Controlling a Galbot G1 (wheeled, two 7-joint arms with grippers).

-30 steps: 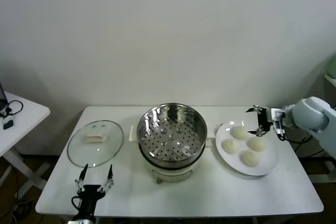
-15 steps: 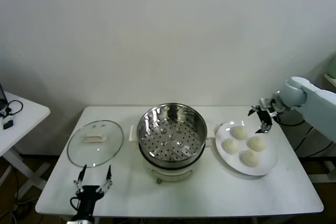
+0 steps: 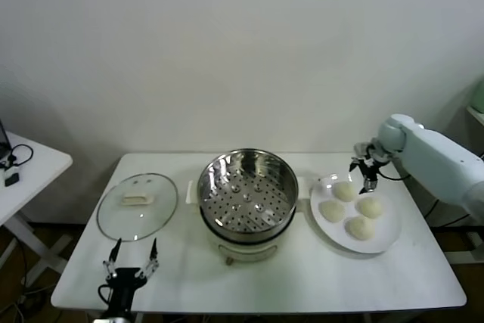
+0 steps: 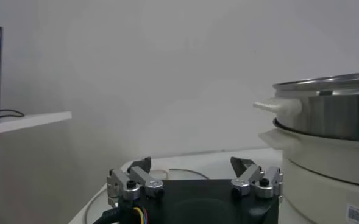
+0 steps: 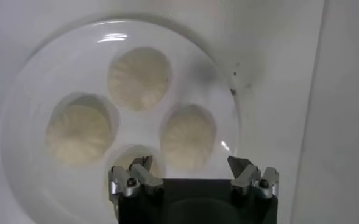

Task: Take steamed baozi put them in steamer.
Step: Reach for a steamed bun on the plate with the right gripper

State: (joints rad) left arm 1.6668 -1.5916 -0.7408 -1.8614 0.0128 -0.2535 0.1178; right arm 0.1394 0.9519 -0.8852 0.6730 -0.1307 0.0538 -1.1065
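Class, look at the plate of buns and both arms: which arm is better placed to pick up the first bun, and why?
Probably the right. The right gripper hangs open directly above the plate holding four baozi. The left gripper sits open at the table's near edge, past the steamer.

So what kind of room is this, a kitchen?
Probably a test room set up like a kitchen: a white table against a bare wall, holding a steamer, its glass lid and a plate of baozi.
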